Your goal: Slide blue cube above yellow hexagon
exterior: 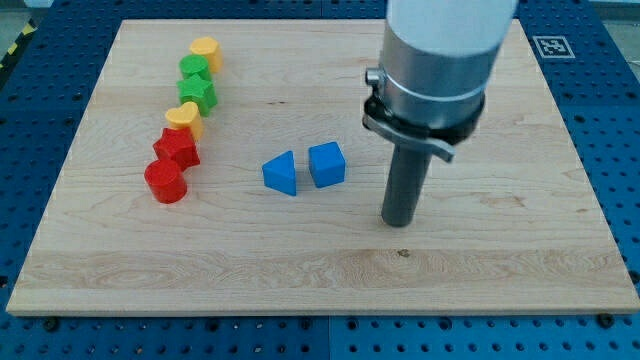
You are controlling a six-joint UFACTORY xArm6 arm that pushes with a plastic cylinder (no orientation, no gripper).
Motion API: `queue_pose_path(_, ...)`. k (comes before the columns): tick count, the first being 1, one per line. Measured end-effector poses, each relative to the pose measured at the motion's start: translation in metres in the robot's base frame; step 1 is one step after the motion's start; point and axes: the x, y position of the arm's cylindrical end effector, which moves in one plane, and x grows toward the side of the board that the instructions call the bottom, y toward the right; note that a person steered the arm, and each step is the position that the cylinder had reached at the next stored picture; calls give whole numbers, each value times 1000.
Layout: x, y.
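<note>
The blue cube (327, 164) sits near the middle of the wooden board (500, 280). A blue triangle (281, 173) lies just to its left, nearly touching it. A yellow block that looks like the hexagon (205, 50) is at the top of a column of blocks at the view's upper left. My tip (399, 223) rests on the board to the right of the blue cube and slightly lower in the view, about a cube's width away and not touching it.
Below the yellow hexagon the column runs down: a green block (194, 68), a green star (199, 93), a yellow heart-like block (184, 117), a red star (177, 148) and a red round block (165, 182). The arm's wide grey body (440, 50) hangs over the board's upper right.
</note>
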Motion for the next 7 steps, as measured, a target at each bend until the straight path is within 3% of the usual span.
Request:
queue_pose_path(1, -9, -22)
queue_pose_path(5, -112, -117)
queue_pose_path(7, -150, -126)
